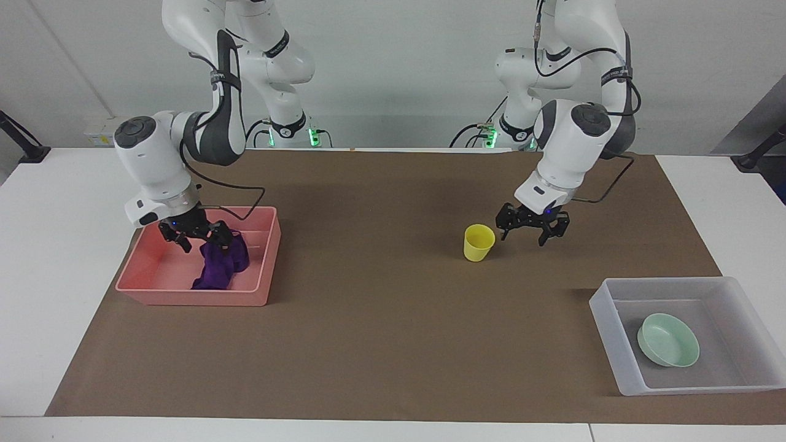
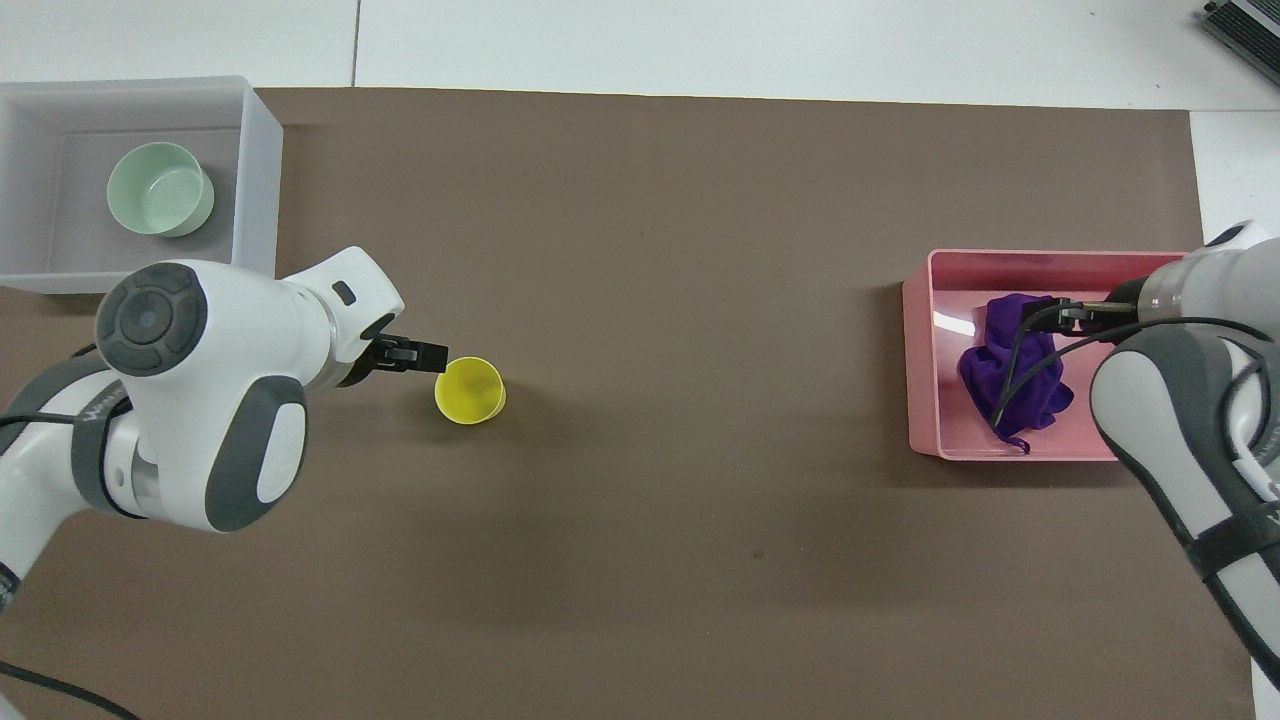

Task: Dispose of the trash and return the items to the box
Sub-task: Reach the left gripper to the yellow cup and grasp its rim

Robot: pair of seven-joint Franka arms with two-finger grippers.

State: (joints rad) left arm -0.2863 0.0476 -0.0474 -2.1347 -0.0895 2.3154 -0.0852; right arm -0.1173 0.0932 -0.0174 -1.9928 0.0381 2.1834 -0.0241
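The purple cloth lies crumpled in the pink bin at the right arm's end of the table; it also shows in the overhead view. My right gripper hangs open just over the cloth, holding nothing. The yellow cup stands upright on the brown mat, also in the overhead view. My left gripper is open, low over the mat, right beside the cup on the side toward the left arm's end. The mint-green bowl sits in the translucent box.
The brown mat covers most of the white table. In the overhead view the box and the pink bin sit at the two ends. The right arm's cable hangs over the pink bin.
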